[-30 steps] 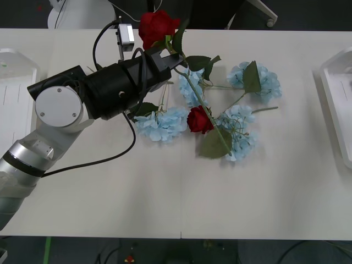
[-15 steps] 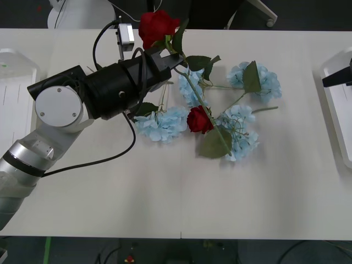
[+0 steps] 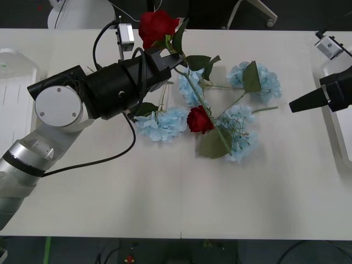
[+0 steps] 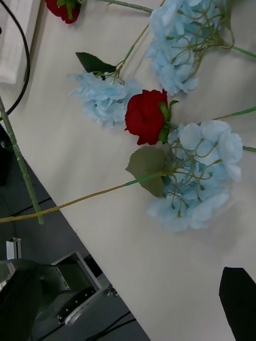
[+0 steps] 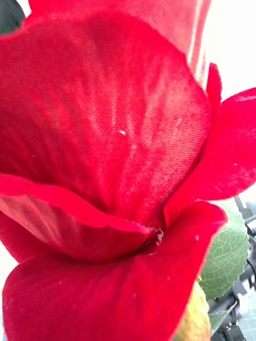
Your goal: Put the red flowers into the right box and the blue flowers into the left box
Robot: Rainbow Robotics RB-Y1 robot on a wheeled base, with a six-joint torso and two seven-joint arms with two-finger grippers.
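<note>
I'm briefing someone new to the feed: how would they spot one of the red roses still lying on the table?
Look at the heap of pale-blue flowers in the middle of the white table, between the left gripper and the right gripper. The rose lies in the middle of that heap. It is the only deep-red bloom there; another rose is held up in the left gripper.

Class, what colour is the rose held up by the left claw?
Deep red; the rose shows best in the left wrist view, gripped by the left claw.
</note>
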